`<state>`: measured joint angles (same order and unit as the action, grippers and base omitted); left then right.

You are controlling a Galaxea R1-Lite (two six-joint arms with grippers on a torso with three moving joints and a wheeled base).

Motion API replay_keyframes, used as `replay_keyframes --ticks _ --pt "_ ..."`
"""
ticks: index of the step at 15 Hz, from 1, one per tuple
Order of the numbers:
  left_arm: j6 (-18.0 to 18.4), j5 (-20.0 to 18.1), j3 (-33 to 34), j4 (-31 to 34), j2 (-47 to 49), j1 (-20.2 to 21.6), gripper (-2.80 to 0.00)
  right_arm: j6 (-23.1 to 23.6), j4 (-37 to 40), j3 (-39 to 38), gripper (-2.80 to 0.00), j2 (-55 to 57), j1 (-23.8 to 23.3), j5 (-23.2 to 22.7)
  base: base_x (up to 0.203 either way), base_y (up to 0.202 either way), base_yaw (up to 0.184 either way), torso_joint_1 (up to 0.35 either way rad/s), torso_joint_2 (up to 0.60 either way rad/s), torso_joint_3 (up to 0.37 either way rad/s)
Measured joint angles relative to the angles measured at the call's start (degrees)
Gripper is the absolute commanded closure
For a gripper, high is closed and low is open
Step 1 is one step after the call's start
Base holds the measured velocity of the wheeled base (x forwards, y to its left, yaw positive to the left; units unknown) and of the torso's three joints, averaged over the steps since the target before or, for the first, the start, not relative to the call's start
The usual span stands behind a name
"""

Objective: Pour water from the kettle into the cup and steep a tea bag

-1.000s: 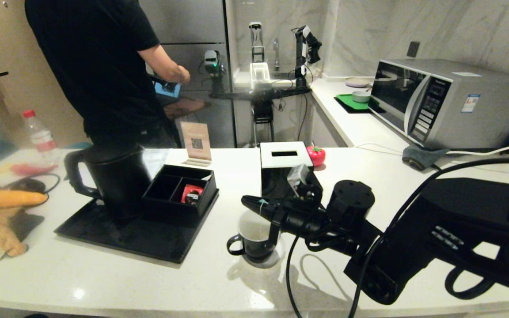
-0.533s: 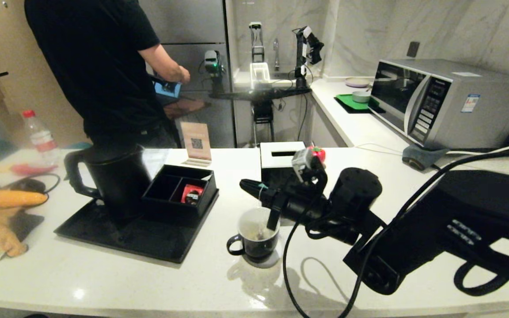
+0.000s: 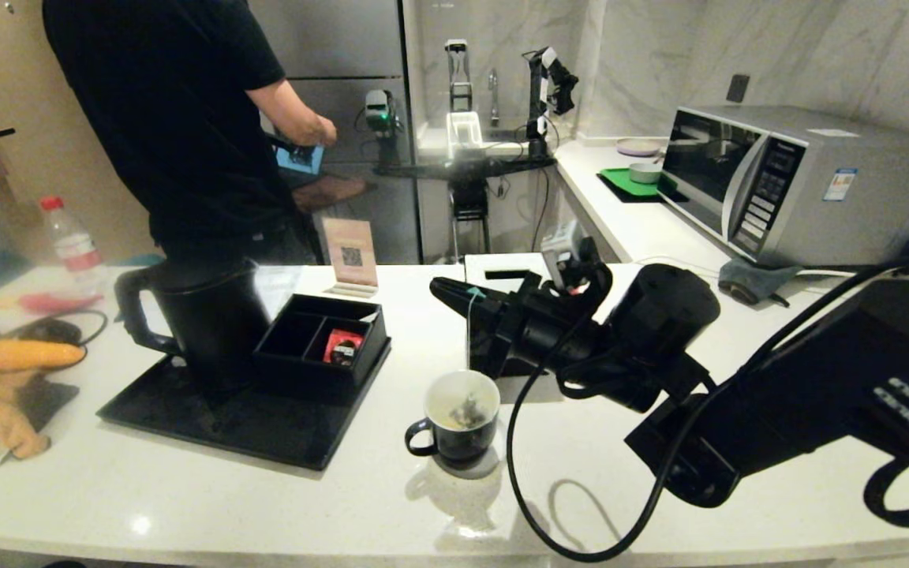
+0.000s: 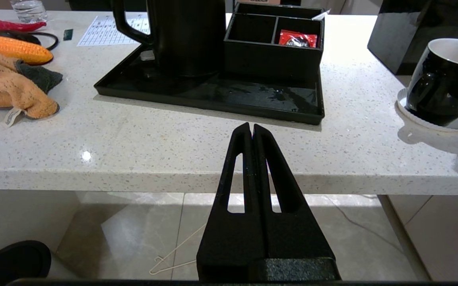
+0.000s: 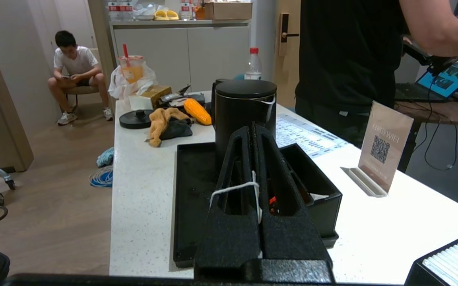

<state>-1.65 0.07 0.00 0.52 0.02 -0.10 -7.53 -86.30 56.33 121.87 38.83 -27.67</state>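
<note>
The kettle stands on the black tray towards the worktop's left end, well apart from the right gripper. The cup, black with a white inside, sits near the front edge, below that gripper. The tea bag, greyish and dark, lies in it. The gripper's fingers are pressed together, pinching the white string. The left gripper, pressed together on nothing, hangs before the front edge.

"WIFI" on the card stand
</note>
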Motion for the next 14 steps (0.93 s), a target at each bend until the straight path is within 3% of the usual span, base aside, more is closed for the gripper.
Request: replay_keyframes --ticks 14 --pt "0.0 0.0 0.0 0.0 0.0 0.0 0.0 0.7 -0.9 -5.3 0.0 7.7 0.2 0.1 0.0 0.0 0.0 0.0 0.0 0.0"
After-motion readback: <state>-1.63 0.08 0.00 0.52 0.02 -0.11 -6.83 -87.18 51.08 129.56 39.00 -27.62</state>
